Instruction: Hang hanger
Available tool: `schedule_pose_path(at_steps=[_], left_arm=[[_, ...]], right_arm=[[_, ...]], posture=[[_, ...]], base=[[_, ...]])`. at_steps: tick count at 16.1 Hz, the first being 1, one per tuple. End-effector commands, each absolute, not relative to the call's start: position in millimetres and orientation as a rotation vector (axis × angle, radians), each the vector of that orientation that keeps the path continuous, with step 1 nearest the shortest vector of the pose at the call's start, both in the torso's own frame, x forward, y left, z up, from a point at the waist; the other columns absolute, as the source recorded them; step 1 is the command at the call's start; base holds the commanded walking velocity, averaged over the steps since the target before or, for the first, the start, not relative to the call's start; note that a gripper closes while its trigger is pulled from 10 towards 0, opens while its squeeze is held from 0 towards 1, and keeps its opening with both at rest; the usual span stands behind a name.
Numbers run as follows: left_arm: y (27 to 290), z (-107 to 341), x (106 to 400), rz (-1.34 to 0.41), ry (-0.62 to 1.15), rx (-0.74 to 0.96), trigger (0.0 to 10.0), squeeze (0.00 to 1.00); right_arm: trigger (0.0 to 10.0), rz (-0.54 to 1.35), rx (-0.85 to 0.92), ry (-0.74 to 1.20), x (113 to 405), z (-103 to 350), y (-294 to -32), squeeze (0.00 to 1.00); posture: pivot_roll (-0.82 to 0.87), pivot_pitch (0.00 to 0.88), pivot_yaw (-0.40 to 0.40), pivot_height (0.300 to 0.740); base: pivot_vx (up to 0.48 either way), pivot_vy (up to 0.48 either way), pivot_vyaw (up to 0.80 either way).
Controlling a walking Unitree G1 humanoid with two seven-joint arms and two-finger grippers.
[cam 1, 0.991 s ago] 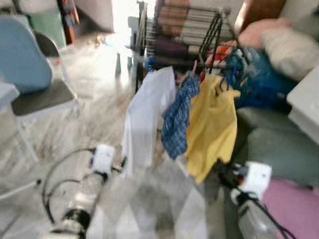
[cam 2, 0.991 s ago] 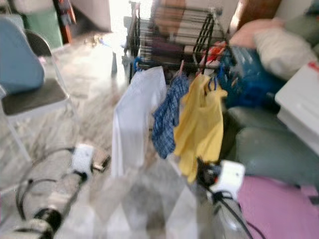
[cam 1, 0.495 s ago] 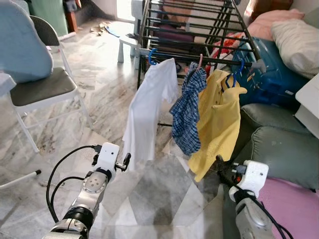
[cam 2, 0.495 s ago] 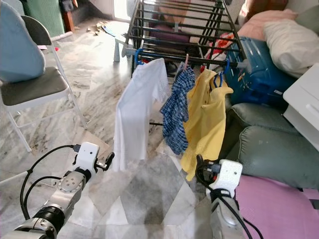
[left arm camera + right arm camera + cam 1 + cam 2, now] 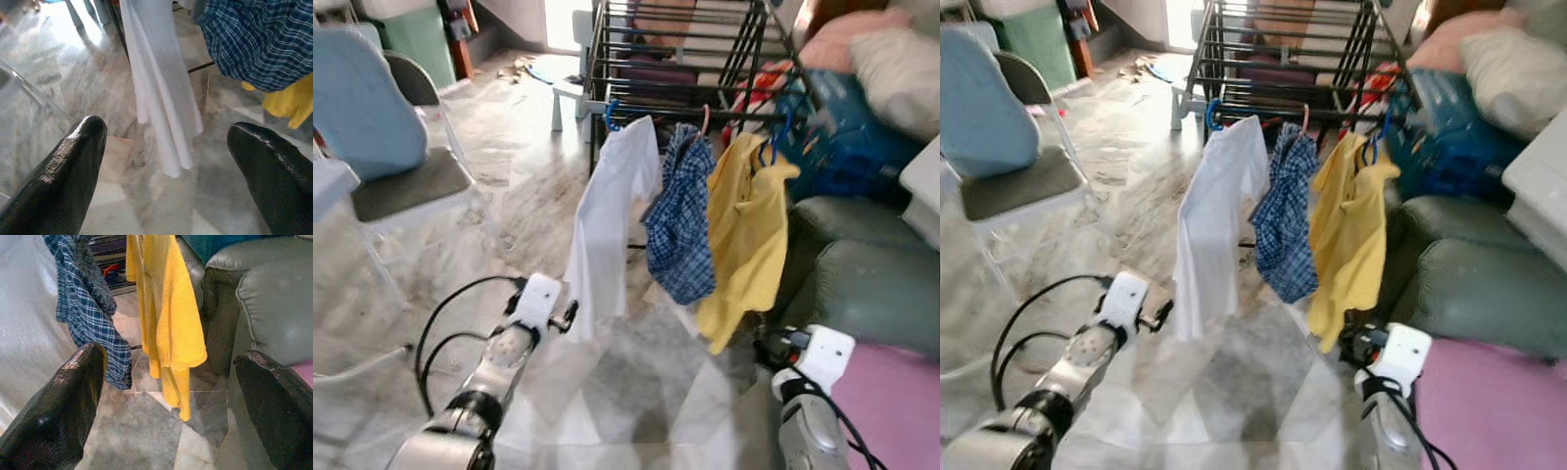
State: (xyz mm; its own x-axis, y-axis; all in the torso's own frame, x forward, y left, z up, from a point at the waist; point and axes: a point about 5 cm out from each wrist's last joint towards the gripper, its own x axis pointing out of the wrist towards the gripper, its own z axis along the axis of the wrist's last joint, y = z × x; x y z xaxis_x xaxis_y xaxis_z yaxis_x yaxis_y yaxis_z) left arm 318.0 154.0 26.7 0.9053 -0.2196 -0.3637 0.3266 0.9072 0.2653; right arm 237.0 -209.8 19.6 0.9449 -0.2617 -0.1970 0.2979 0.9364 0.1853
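Black metal drying rack (image 5: 685,59) carries three garments on hangers along its front bar: a white shirt (image 5: 607,225) on a blue hanger (image 5: 613,110), a blue checked shirt (image 5: 680,230), and a yellow shirt (image 5: 744,235). Left gripper (image 5: 166,161) and right gripper (image 5: 171,396) hang low before them, fingers spread apart and empty.

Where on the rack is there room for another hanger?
On the front rail, little room: white shirt, checked shirt and yellow shirt hang close together there. The bare black bars behind them look free. Both claws, left and right, hang open and hold nothing.
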Motion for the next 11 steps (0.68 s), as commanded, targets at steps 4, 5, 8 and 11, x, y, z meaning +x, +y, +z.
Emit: schedule_pose_path(at_steps=[4, 5, 8, 11], left_arm=[[148.1, 30.0, 324.1, -0.323, 0.360, 0.370, 10.0, 0.00], [148.1, 29.1, 323.7, -0.321, 0.367, 0.366, 10.0, 0.00], [147.0, 20.4, 317.9, -0.298, 0.412, 0.340, 10.0, 0.00], [151.0, 7.1, 306.5, -0.247, 0.461, 0.311, 10.0, 0.00]], right_arm=[[10.0, -0.398, 0.259, 0.164, 232.5, 8.3, -218.5, 0.00], [10.0, -0.405, 0.262, 0.171, 230.4, 5.2, -217.0, 0.00], [10.0, -0.357, 0.244, 0.190, 227.4, 0.0, -208.2, 0.00], [10.0, -0.305, 0.203, 0.181, 230.4, 1.8, -209.8, 0.00]], posture=[[0.05, 0.000, 0.079, 0.740], [0.04, 0.000, 0.084, 0.740], [0.03, 0.000, 0.066, 0.740], [0.03, 0.000, 0.034, 0.740]], base=[[0.000, 0.000, 0.00], [0.000, 0.000, 0.00], [0.000, 0.000, 0.00], [0.000, 0.091, 0.45]])
